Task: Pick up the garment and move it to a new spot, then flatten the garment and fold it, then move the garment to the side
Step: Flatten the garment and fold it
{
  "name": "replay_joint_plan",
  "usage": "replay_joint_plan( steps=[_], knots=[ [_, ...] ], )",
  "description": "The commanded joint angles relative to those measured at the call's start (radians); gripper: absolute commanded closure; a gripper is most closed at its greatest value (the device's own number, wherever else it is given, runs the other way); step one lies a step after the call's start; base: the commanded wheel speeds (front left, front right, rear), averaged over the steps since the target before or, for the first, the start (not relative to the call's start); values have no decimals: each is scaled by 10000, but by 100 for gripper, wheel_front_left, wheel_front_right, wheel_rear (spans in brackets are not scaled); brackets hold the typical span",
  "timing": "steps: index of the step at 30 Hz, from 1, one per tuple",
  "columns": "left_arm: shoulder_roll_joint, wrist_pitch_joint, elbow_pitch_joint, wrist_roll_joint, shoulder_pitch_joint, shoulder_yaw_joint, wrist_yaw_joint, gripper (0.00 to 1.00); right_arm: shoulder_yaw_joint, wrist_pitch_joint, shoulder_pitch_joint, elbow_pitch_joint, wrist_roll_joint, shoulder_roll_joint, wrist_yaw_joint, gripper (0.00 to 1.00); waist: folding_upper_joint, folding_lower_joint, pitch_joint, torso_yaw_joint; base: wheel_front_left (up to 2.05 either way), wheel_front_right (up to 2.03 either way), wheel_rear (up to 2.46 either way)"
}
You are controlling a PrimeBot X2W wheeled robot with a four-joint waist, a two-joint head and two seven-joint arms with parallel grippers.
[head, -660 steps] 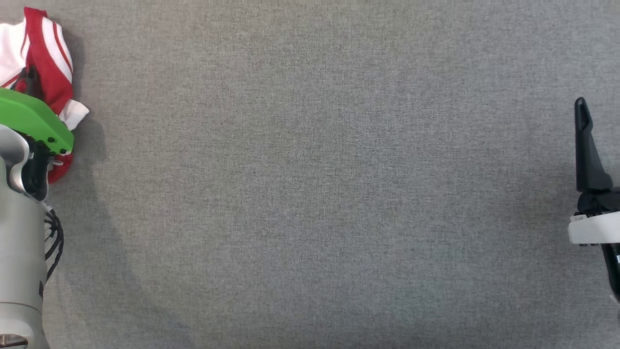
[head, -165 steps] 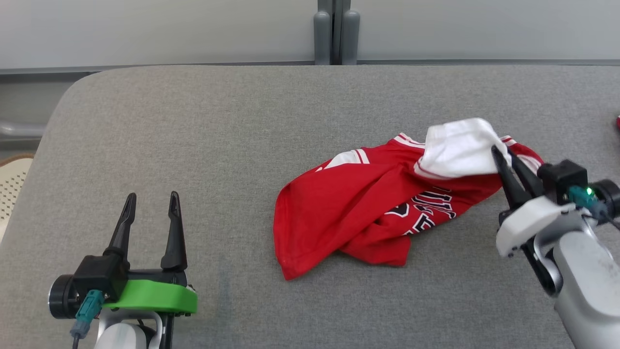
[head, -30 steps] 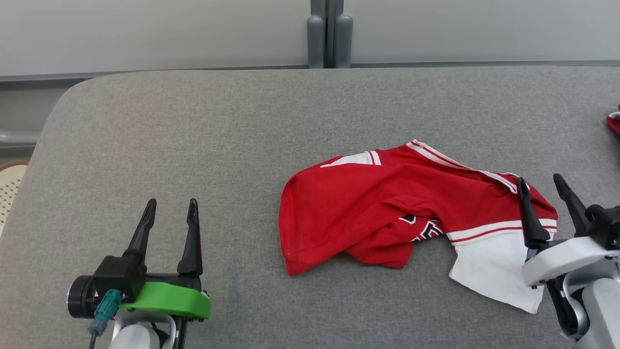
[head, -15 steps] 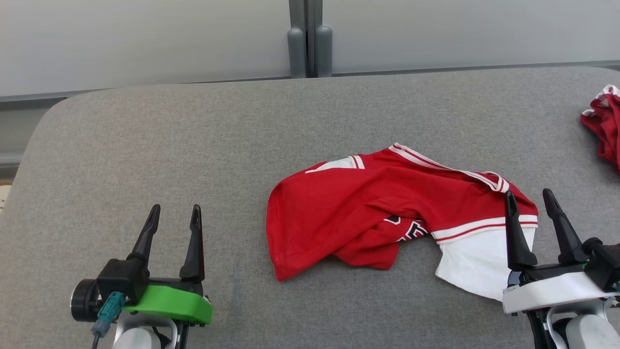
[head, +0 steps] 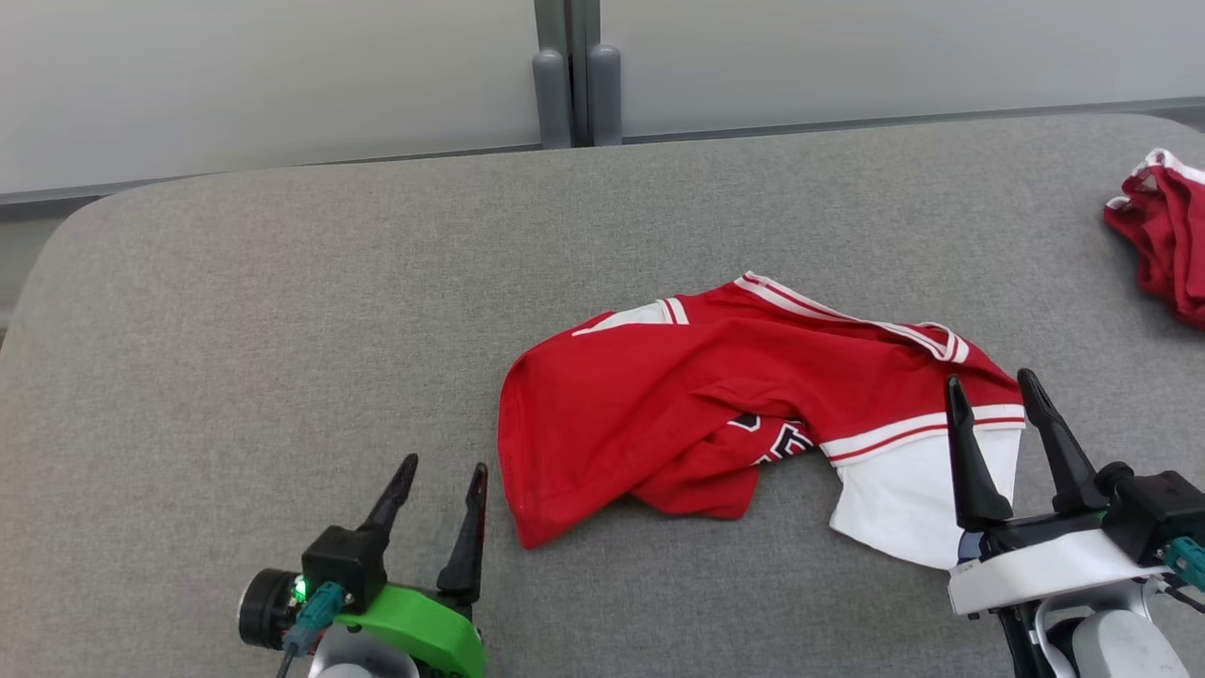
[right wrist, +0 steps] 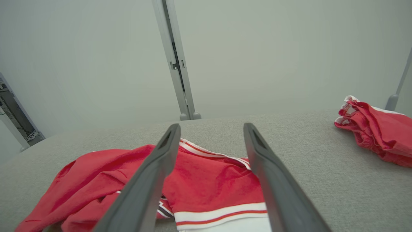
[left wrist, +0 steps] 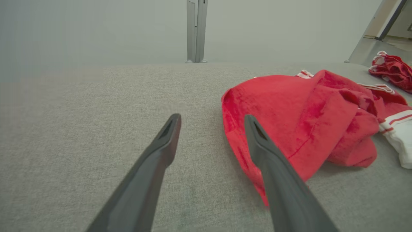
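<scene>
Two garments (head: 659, 405) (head: 1165, 240), two grippers (head: 445, 462) (head: 990, 378)

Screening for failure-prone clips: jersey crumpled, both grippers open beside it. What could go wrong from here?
The red jersey is bunched in overlapping folds; the left gripper, by its near corner, may pinch several layers.
The right gripper is over the white panel, so it may grab mid-fabric.
Another red garment lies far right; setting aside there risks overlap.
</scene>
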Motion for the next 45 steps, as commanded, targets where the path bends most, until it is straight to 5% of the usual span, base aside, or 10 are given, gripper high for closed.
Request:
replay_joint_plan(
  steps=[1, 23, 24, 26, 45],
  knots=[
    [19, 0, 180, -183, -187, -142, -33, 0, 11, -26, -117, 34, 18, -21, 1, 0, 0, 0, 101, -108, 0, 0, 0],
    [28, 0, 2344, -2602, -1188, -2040, -59, 0, 54, -26, -439, 114, 93, 30, 1, 0, 0, 0, 702, -701, 0, 0, 0],
    [29, 0, 2436, -2800, -1184, -2107, -59, 55, 54, -26, -443, 114, 83, 30, 1, 0, 0, 0, 705, -707, 0, 0, 0],
    [29, 0, 2490, -2770, -1341, -2222, -59, 100, 42, -26, -472, 34, 58, 24, 1, 0, 0, 0, 703, -703, 0, 0, 0],
    [703, 0, 172, -1219, -618, 229, 103, 100, -100, -27, -99, 169, 28, 119, 1, 0, 0, 0, 337, 287, 0, 0, 0]
  ],
)
